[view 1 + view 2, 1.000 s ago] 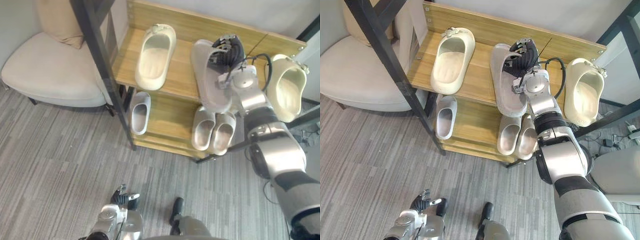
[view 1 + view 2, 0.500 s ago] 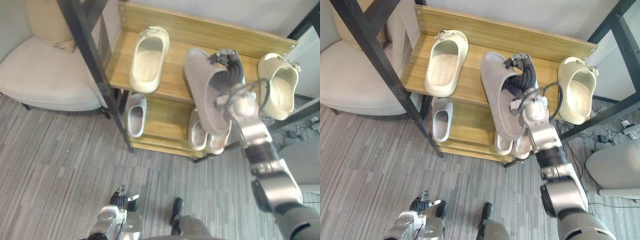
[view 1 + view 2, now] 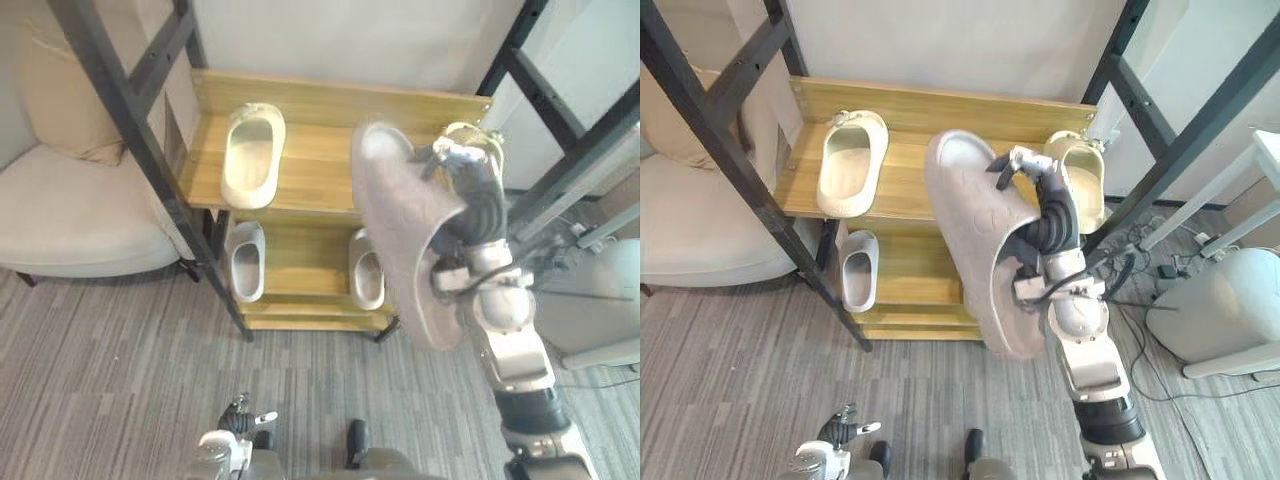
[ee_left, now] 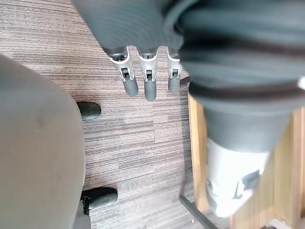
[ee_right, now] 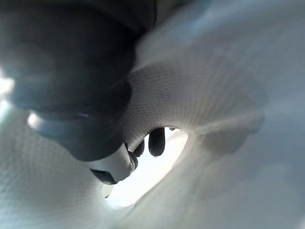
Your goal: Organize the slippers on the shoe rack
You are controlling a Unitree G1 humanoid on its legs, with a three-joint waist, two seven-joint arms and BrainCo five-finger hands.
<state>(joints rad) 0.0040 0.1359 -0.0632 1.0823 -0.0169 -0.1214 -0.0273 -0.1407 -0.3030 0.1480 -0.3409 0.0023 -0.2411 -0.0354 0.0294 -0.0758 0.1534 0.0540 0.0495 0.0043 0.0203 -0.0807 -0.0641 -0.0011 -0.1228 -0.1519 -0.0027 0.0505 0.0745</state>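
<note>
- Slipper status: the grey slipper [image 3: 975, 250] is up in the air in front of the rack [image 3: 905, 170], not touching either shelf. Its upper faces the head camera and it's tilted, one end high and the other low.
- The right hand [image 3: 1052, 215] has it, fingers curled over the slipper's edge and into the upper. The right wrist view looks right inside the slipper, with dark fingertips [image 5: 156, 140] hooked through the opening.
- Top shelf, left end: a cream slipper [image 3: 850, 165] lying flat with its opening up.
- Top shelf, right end: a second cream one, the right slipper [image 3: 1085, 185], partly behind the hand.
- Lower shelf: a white slipper [image 3: 858, 270] sits at the left end. A pale slipper [image 3: 367, 270] sits toward the right, partly hidden behind the grey one.
- The left hand [image 4: 150, 83] hangs low over the carpet [image 3: 120, 360], fingers straight and relaxed, nothing in them.
- A cream armchair [image 3: 80, 220] stands just left of the rack.
</note>
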